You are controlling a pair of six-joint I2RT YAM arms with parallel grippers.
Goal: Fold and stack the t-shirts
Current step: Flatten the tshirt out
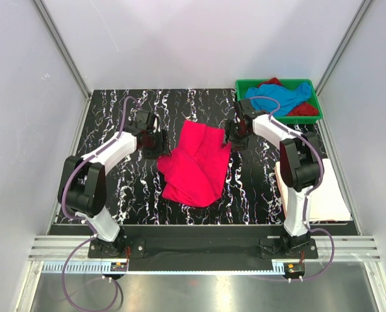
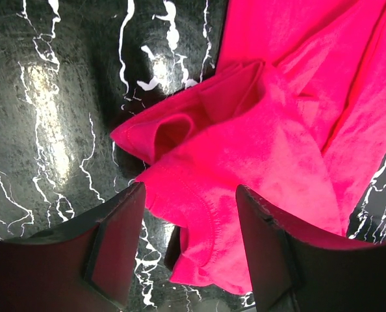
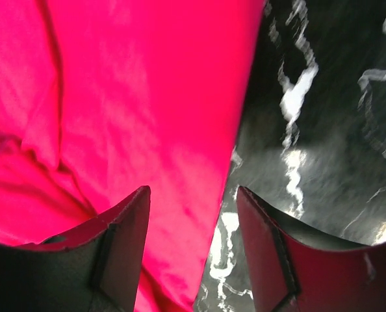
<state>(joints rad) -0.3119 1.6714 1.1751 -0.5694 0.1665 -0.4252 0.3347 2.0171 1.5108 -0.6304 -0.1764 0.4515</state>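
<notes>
Pink t-shirt (image 1: 196,162) is noted crumpled, left of and in front of the green tray (image 1: 245,88), long axis parallel to the tray's short side. Left gripper (image 2: 190,195) and right gripper (image 3: 193,195) are held wide, unclamped, astride its opposite side edges, the right one tray-side.

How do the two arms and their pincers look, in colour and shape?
The left arm and right arm have white links and bulky black joints. A thin purple cable loops along each. The left pincer and right pincer each have two broad, dark, wedge-shaped fingers.
</notes>
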